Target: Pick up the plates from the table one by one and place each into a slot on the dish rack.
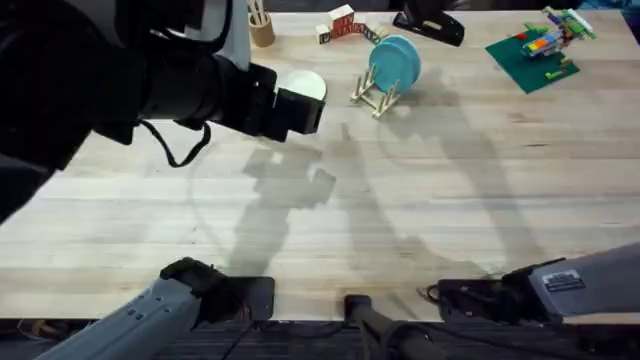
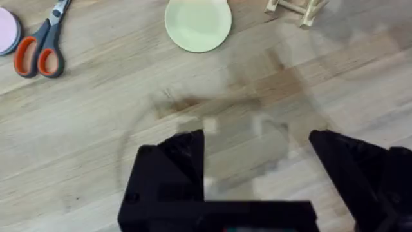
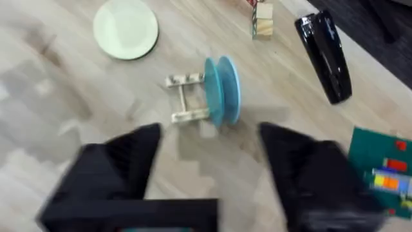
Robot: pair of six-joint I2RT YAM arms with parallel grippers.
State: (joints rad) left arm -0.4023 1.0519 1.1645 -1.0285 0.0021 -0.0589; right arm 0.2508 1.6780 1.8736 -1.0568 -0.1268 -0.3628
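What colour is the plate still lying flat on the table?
Cream, with a faint greenish tint. The plate shows best in the left wrist view, lying flat near the dish rack.

Pale plank wood with darker grain streaks is seen across the table (image 2: 77, 129); a cream, faintly greenish plate (image 2: 197, 24) is noted on it, and two blue-toned plates, a turquoise plate (image 3: 212, 90) and a paler light-blue plate (image 3: 230, 88), are noted in the light-wood dish rack (image 3: 187, 98). Orange handles with grey blades are recorded on the scissors (image 2: 42, 45), pink on the small dish (image 2: 8, 31), glossy black on a stapler (image 3: 324, 57), and green on a mat (image 1: 533, 55) carrying multicoloured bricks. Black is recorded for both the left gripper (image 2: 257, 161) and the right gripper (image 3: 209, 154).
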